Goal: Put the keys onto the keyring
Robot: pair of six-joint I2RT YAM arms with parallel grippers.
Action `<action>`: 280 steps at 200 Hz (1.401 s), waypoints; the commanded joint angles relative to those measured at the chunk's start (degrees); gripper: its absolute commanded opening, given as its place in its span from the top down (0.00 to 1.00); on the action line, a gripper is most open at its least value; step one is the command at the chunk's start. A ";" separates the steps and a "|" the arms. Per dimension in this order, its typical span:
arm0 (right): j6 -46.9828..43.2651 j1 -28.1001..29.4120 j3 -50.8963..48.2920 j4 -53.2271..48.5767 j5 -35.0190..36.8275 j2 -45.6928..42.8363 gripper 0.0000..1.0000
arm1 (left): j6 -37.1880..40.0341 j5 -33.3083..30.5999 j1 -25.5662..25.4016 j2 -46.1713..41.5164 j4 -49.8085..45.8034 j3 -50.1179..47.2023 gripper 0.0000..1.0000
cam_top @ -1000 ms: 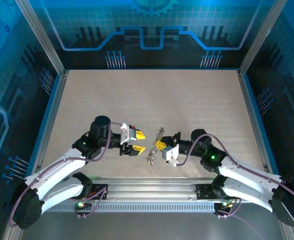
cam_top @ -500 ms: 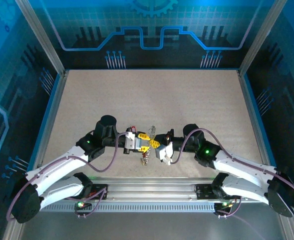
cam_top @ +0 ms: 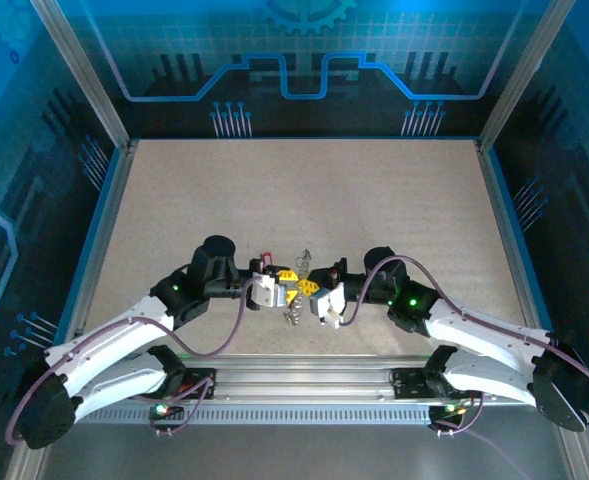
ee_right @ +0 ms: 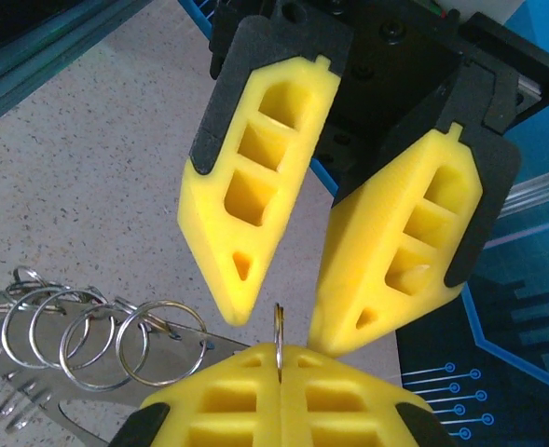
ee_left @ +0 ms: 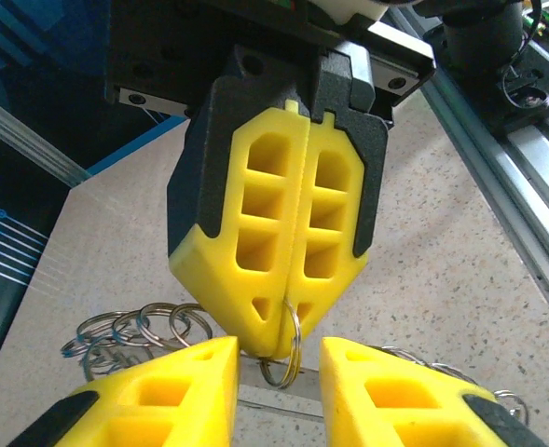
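Right gripper [ee_left: 276, 337], clamped on the keyring [ee_left: 279, 380], sits between left gripper's [ee_left: 279, 365] parted jaws

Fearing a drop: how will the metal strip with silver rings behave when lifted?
Probably stiff: the metal strip with silver rings is rigid, so only the rings should dangle. Possibly slippery: the right claw pinches one thin ring by its edge.
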 commanded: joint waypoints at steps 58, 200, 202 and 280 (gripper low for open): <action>1.38 0.07 0.78 2.30 -1.18 -2.14 1.00 | 2.22 1.04 -0.50 -0.59 -2.32 0.32 0.80; 8.72 -4.73 5.15 -6.77 -10.10 1.58 1.00 | 1.24 2.24 -0.76 -0.31 -5.59 2.86 0.81; 8.86 -4.73 5.10 -6.58 -9.97 1.69 1.00 | 1.19 2.24 -0.74 -0.31 -5.46 2.81 0.80; 12.01 -4.99 5.83 -5.28 -10.42 3.57 1.00 | -1.67 -2.29 -0.71 -0.36 0.05 1.20 0.73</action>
